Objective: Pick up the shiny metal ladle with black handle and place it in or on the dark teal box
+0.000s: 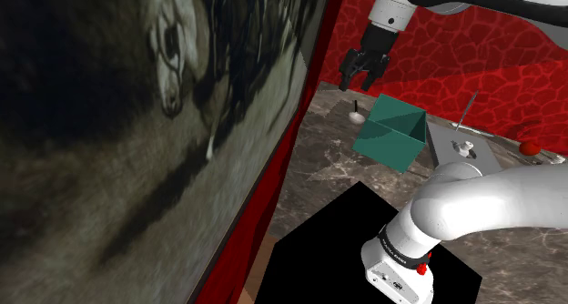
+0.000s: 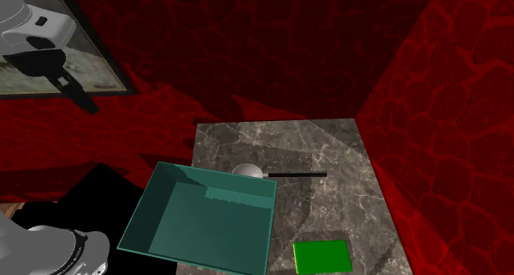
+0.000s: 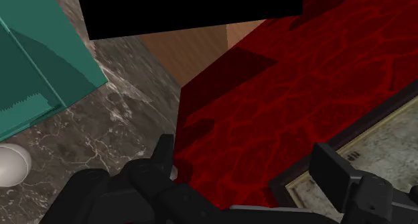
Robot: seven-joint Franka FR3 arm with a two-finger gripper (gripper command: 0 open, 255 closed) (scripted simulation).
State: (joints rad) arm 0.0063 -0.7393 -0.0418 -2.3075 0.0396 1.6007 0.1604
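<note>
The ladle lies flat on the marble counter (image 2: 329, 150), its shiny round bowl (image 2: 249, 171) against the teal box's far rim and its thin black handle (image 2: 298, 174) pointing toward the second exterior view's right. The open teal box (image 2: 206, 224) stands on the counter's near part; it also shows as the teal box (image 1: 393, 132) and teal box (image 3: 40, 62). My black gripper (image 1: 362, 75) hangs open in the air above the ladle (image 1: 356, 114), holding nothing. In the wrist view the gripper (image 3: 248, 169) has its fingers wide apart, with the ladle bowl (image 3: 10, 165) off to one side of them.
A large framed picture (image 1: 136, 120) fills the shoulder view's left, close to the arm. Red walls (image 2: 445, 84) enclose the counter. A green flat pad (image 2: 323, 257) lies beside the box. A grey slab (image 1: 464, 149) and a small red object (image 1: 529, 148) sit beyond the box.
</note>
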